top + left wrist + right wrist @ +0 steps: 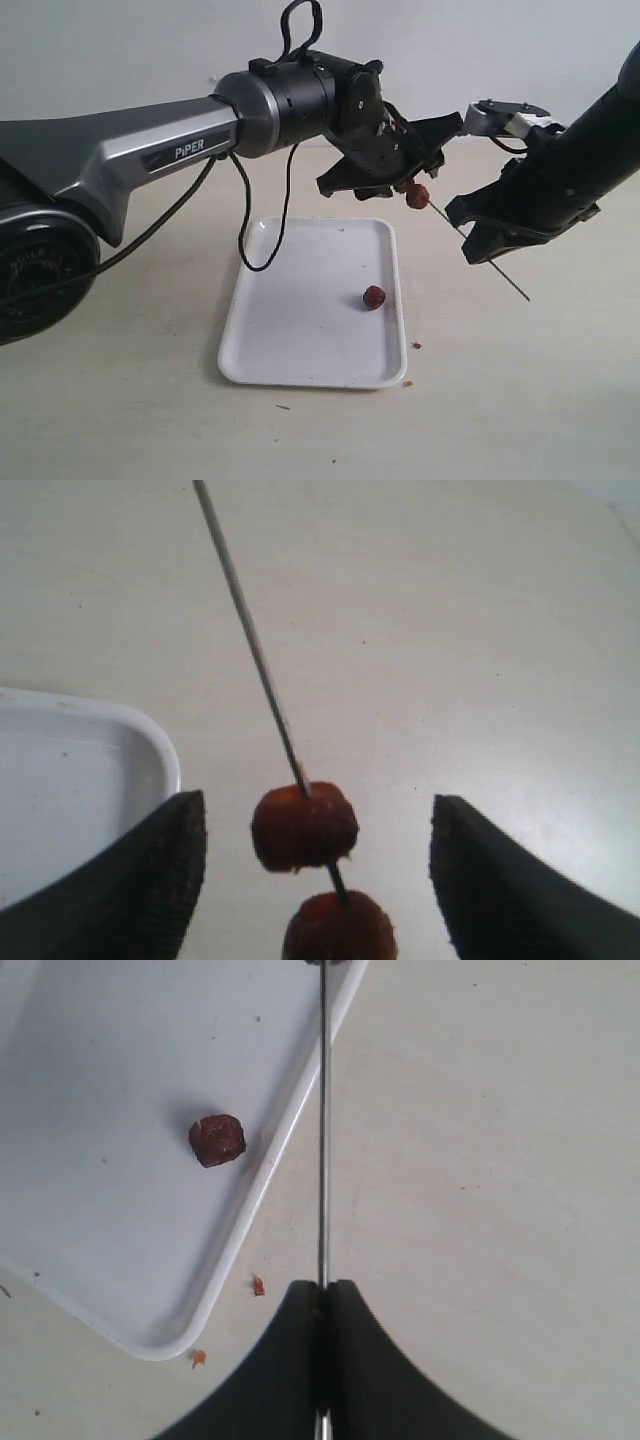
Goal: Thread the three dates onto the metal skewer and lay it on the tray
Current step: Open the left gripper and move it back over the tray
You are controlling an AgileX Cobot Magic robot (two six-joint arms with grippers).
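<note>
Pale tabletop (pixel 520 400), plain white wall (pixel 100 50) behind. Nearest, the white tray (pixel 300 330) holds one loose date (pixel 374 297); reddish crumbs (pixel 417 345) lie just off its rim. Past the tray's far corner, the right gripper (pixel 322 1295) is clamped tight on the metal skewer (pixel 323 1140), held aloft and slanted. Two dates (pixel 304 826) sit threaded toward its upper end, between the jaws of the left gripper (pixel 315 810), which stand wide apart and touch neither. Judgement: second threading done; next, fetch the third date from the tray. Legible: "PiPER" (pixel 195 151) on the left arm (pixel 110 165).

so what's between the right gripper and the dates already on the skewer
Only bare skewer: the right wrist view shows the rod running clean from the right gripper towards the threaded dates.
</note>
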